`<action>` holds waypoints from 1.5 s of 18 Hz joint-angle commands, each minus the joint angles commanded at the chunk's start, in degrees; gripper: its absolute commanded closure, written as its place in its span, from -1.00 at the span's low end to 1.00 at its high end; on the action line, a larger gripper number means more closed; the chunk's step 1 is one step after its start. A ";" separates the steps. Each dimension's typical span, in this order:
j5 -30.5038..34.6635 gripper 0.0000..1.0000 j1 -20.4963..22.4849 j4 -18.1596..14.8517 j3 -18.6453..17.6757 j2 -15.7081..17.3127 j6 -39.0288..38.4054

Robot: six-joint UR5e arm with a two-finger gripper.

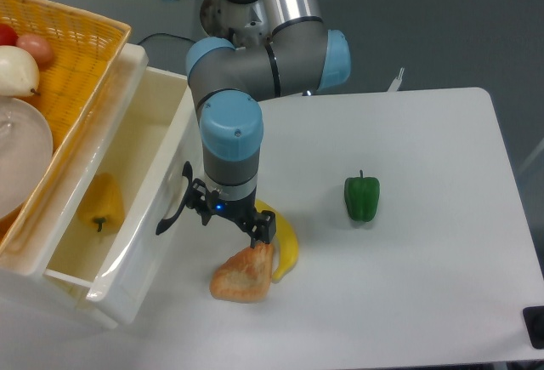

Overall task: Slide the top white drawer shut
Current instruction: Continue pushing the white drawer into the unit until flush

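The top white drawer (pixel 136 255) stands pulled out at the left, its deep glossy box holding a yellow pepper (pixel 100 204). Its black curved handle (pixel 170 208) sits on the front panel. My gripper (pixel 228 215) points down right beside that panel, open, with nothing between its fingers. The left finger (pixel 196 197) is at the drawer front next to the handle; whether it touches is hard to tell. The right finger (pixel 264 229) hangs high above a bread slice.
A yellow wicker basket (pixel 76 55) with fruit and a white plate (pixel 17 157) rests over the cabinet top. On the table lie a bread slice (pixel 245 273), a banana (pixel 286 247) and a green pepper (pixel 361 197). A dark object (pixel 535 326) sits at the bottom right edge.
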 joint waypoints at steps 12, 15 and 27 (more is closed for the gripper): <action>0.00 -1.00 -2.81 0.00 0.00 0.18 0.00; 0.00 -1.00 -3.16 0.09 0.00 0.09 0.26; 0.18 -1.00 -4.75 0.00 0.18 0.18 0.53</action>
